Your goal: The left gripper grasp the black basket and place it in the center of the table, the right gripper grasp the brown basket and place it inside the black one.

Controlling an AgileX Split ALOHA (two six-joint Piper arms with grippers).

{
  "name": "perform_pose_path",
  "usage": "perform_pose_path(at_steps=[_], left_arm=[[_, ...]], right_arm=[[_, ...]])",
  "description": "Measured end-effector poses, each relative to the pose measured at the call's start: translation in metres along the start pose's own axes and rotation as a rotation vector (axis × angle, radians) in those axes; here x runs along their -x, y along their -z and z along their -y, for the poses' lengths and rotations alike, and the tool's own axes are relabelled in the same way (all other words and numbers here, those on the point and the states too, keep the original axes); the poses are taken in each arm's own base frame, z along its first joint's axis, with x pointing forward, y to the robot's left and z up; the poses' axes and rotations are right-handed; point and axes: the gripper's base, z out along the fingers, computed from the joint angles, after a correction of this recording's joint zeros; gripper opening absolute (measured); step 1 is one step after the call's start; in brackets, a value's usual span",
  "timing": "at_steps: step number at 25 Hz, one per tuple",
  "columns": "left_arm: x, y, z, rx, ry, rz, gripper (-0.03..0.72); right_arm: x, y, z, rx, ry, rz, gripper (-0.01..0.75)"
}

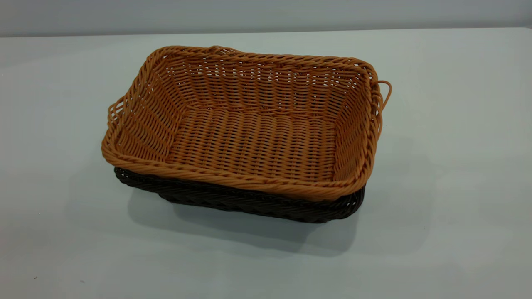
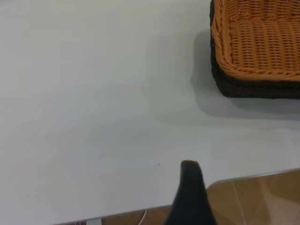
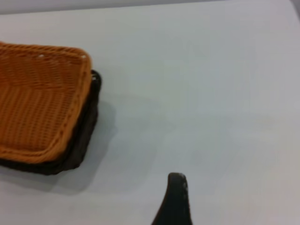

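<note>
The brown basket (image 1: 249,137) sits nested inside the black basket (image 1: 249,203) in the middle of the white table (image 1: 457,166); only the black basket's near wall and rim show under it. Neither gripper shows in the exterior view. In the left wrist view, one finger (image 2: 190,187) of my left gripper (image 2: 232,186) shows over the table's edge, apart from both baskets (image 2: 255,86). In the right wrist view, one finger (image 3: 176,197) of my right gripper (image 3: 211,190) hovers over bare table, apart from the baskets (image 3: 37,112). Both grippers are open and empty.
The table's edge (image 2: 253,176) runs just beyond my left gripper, with brown floor (image 2: 262,201) past it. A grey wall (image 1: 266,14) stands behind the table's far edge.
</note>
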Motion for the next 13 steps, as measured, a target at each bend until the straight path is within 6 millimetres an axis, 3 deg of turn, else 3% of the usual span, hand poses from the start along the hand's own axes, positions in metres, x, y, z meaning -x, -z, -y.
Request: perform_pose_path(at_steps=[13], left_arm=[[0.0001, 0.0, 0.0, 0.0, 0.0, 0.001, 0.509]], right_arm=[[0.0, 0.0002, -0.0003, 0.025, 0.005, -0.001, 0.581]])
